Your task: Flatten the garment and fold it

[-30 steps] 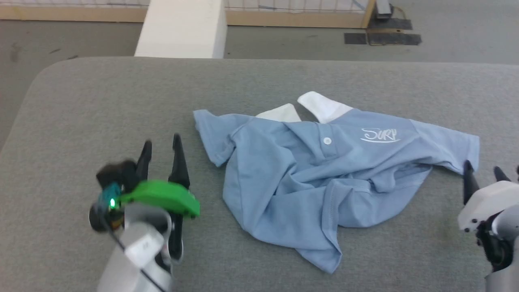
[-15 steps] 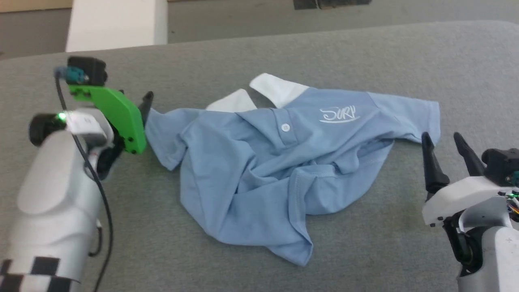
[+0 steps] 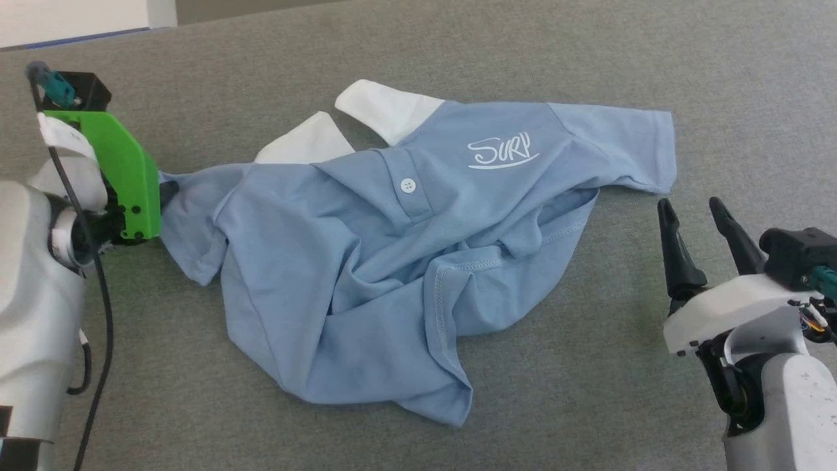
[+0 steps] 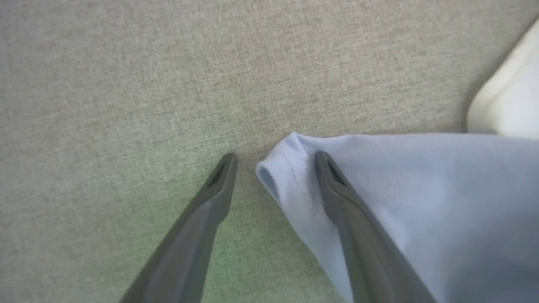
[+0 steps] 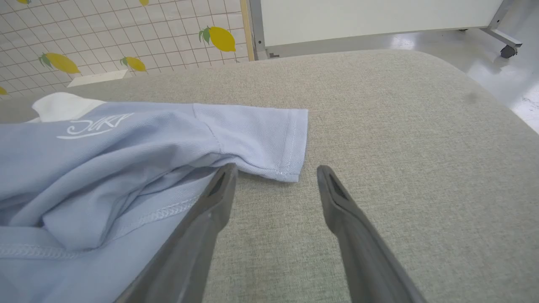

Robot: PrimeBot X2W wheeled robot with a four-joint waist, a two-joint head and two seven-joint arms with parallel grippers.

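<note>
The garment [image 3: 366,261], a light blue polo shirt with a white collar [image 3: 386,108] and a white chest logo, lies crumpled face up on the grey table. My left gripper [image 3: 167,194] is at the shirt's left sleeve. In the left wrist view this gripper [image 4: 276,158] is open, and the sleeve's corner [image 4: 282,168] sits between its fingers with one finger resting over the cloth. My right gripper [image 3: 693,212] stands open just below the right sleeve [image 3: 644,147]. In the right wrist view it [image 5: 276,168] is empty, its tips a little short of the sleeve hem [image 5: 290,143].
The grey padded table [image 3: 588,366] reaches beyond the shirt on all sides. A white block [image 3: 65,16] stands past its far left edge. The right wrist view shows the table's rounded corner [image 5: 476,92], a lemon-patterned tiled wall [image 5: 126,38] and a wheeled white board [image 5: 379,17].
The head camera has tilted down and closer. My left gripper has gone forward to the left sleeve's corner. My right gripper has barely moved. The shirt lies as before.
</note>
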